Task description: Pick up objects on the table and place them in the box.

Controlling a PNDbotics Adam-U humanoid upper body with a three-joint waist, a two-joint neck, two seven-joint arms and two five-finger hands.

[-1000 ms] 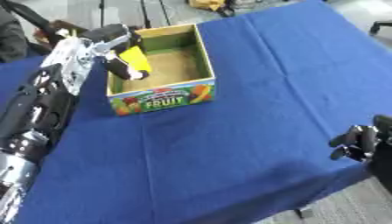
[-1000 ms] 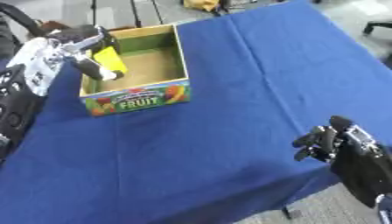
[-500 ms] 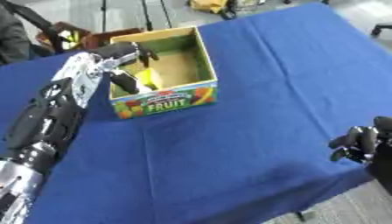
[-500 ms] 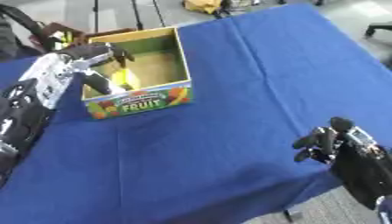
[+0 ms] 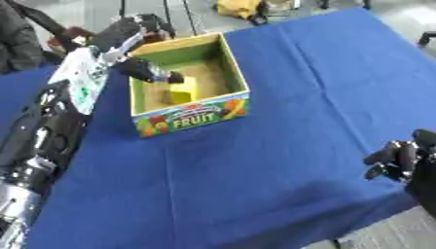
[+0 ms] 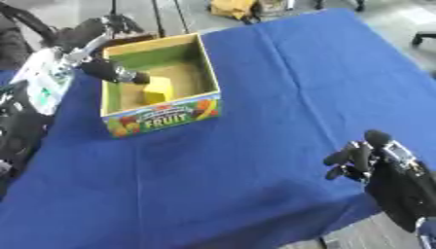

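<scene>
yellow block [image 6: 158, 90] lies in the box [image 6: 174, 114] — left hand [image 6: 100, 36] above.

The right hand [image 6: 374, 158] is cut off at the near right edge. The box [image 5: 189, 117] wall hides the yellow object's [image 5: 181, 91] base. The left hand [image 5: 128, 36] is blurred (its finger pose is unclear).

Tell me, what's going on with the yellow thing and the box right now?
Left hand open over the box. Yellow block lying inside, released. Right hand idle, lower right. Nothing in the way.
</scene>
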